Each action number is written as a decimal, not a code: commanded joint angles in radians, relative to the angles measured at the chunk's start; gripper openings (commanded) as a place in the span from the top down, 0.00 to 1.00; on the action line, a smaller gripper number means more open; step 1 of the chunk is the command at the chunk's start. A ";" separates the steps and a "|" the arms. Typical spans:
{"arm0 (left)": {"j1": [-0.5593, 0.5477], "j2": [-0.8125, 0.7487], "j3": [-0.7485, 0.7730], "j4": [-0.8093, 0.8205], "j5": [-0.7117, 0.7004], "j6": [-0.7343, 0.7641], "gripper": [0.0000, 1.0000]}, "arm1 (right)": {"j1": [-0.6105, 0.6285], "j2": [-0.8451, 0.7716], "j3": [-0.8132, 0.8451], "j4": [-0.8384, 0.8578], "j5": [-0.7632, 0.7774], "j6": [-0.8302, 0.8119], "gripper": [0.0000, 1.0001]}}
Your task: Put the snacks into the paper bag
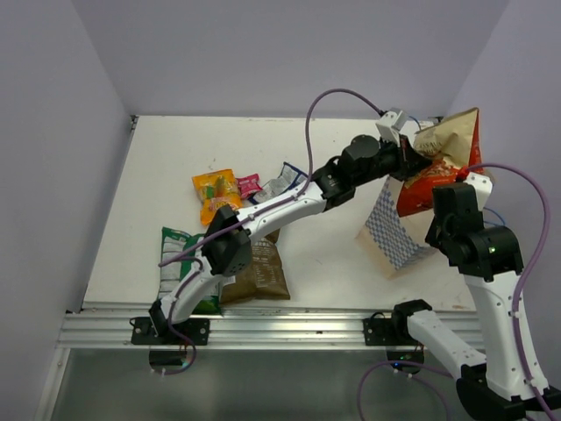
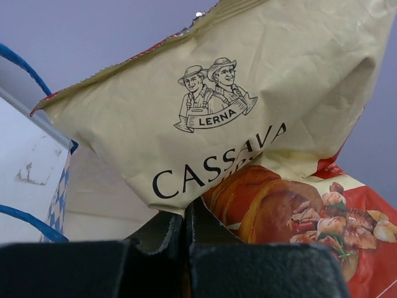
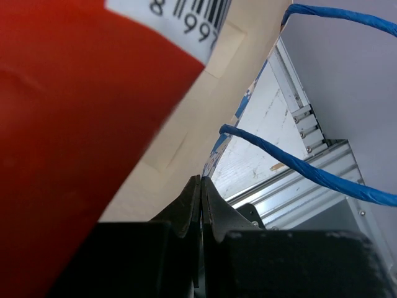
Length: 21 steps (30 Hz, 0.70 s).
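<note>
My left gripper (image 1: 412,158) is shut on the left side of the red-orange snack bag (image 1: 443,162) and holds it in the air over the paper bag's (image 1: 391,230) open top. In the left wrist view the fingers (image 2: 184,214) pinch the cream "Cassava" bag (image 2: 248,124), with the paper bag's checkered side (image 2: 59,192) at the left. My right gripper (image 1: 454,182) is shut on the paper bag's rim (image 3: 205,162), with the red bag (image 3: 62,124) close at the left and a blue cord handle (image 3: 298,167) at the right.
Other snacks lie on the table at the left: an orange packet (image 1: 216,193), a tiny pink packet (image 1: 249,184), a blue-white packet (image 1: 282,182), a green-white bag (image 1: 180,263) and a brown bag (image 1: 259,267). An aluminium rail (image 1: 263,324) runs along the near edge.
</note>
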 commanded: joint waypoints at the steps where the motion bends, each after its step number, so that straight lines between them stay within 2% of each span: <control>1: -0.031 -0.055 -0.029 -0.009 0.002 0.112 1.00 | 0.001 0.012 -0.010 -0.045 -0.032 -0.029 1.00; 2: -0.033 -0.068 -0.048 -0.032 -0.006 0.131 0.95 | 0.001 0.011 -0.013 -0.042 -0.033 -0.031 1.00; 3: -0.033 -0.081 -0.069 -0.049 -0.004 0.169 0.79 | 0.001 0.012 -0.014 -0.041 -0.039 -0.031 1.00; 4: -0.033 -0.110 -0.088 -0.077 -0.007 0.185 0.58 | 0.001 0.014 -0.014 -0.039 -0.041 -0.035 1.00; 5: -0.033 -0.127 -0.128 -0.086 -0.009 0.200 0.15 | 0.001 0.015 -0.016 -0.036 -0.042 -0.035 1.00; 6: -0.034 -0.141 -0.145 -0.089 -0.013 0.224 0.00 | 0.001 0.017 -0.014 -0.032 -0.046 -0.037 1.00; 14: -0.041 -0.259 -0.153 -0.152 -0.108 0.289 0.00 | 0.001 0.026 -0.031 -0.002 -0.062 -0.046 1.00; 17: -0.042 -0.275 -0.125 -0.241 -0.172 0.324 0.00 | 0.003 0.031 -0.034 0.008 -0.067 -0.049 1.00; 21: -0.042 -0.296 -0.128 -0.322 -0.177 0.312 0.00 | 0.001 0.045 -0.034 0.027 -0.081 -0.055 1.00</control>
